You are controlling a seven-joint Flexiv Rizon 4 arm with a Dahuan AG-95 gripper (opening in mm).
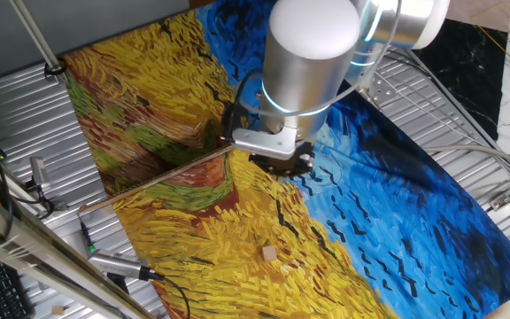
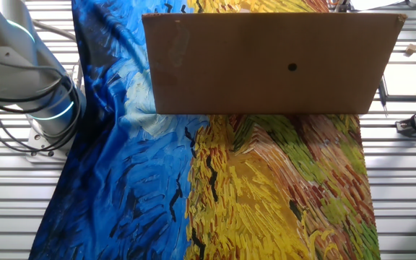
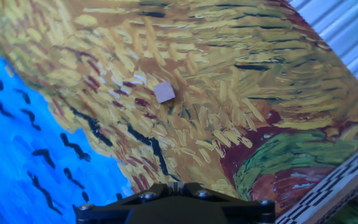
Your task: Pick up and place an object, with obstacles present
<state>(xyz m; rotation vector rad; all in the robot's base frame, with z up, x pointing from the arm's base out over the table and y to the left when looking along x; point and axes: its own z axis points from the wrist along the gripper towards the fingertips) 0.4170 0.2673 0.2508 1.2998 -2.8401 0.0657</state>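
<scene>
The tiny pale tan cube lies on the yellow part of the painted cloth, near its front edge. In the hand view the cube sits ahead of my gripper, well apart from it. My gripper hangs over the middle of the cloth, above the cube's spot and behind it. In the hand view only the gripper's black body shows, with its jaws drawn together and nothing between them. The thin brown stick lies across the cloth left of the gripper, its right end close to it. It also crosses the hand view's lower right corner.
A brown cardboard panel stands in front of the other fixed camera and hides the gripper and cube. The arm's base stands at its left. Grey metal grating borders the cloth. A pen-like tool with a cable lies at the front left.
</scene>
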